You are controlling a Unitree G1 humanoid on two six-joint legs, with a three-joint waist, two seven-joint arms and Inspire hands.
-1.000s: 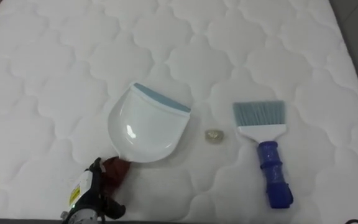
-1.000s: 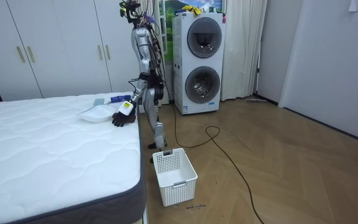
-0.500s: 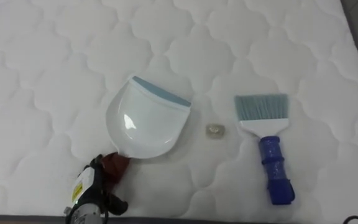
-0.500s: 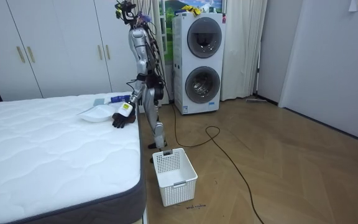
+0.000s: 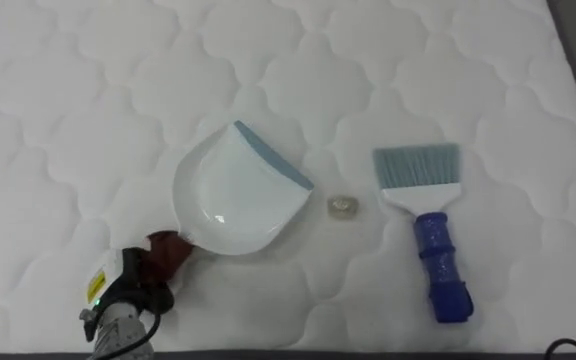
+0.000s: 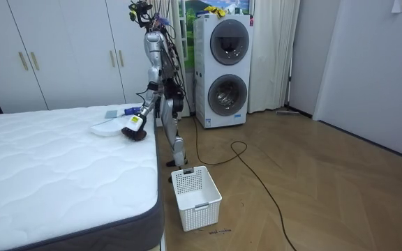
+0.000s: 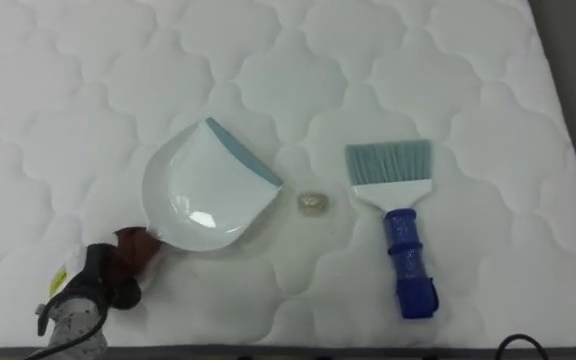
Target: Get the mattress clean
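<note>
The left hand sat in the lower left of the frame with its fingers closing round the brown handle of the white dustpan, which lay on the quilted bed just left of centre. The pan's blue lip faced the upper right. The thing to be cleared, a small pale scrap, lay just beside the pan's right-hand corner, between it and the blue-handled brush at the right of the frame. The brush lay flat with no hand on it. The main risk appeared to be that the lip was not squarely aimed at the scrap, so a push along the present line would probably have clipped it with the corner and flicked it toward the brush, or down toward the bed's edge along the bottom of the frame. The soft, dimpled cover added a second hazard: the lip could have dug into a seam or ridden over the scrap. With the hold being taken far back on the handle, the pan could also have swivelled in the grasp. With nothing backing the scrap from the right, it would likely have skidded ahead of the pan.
</note>
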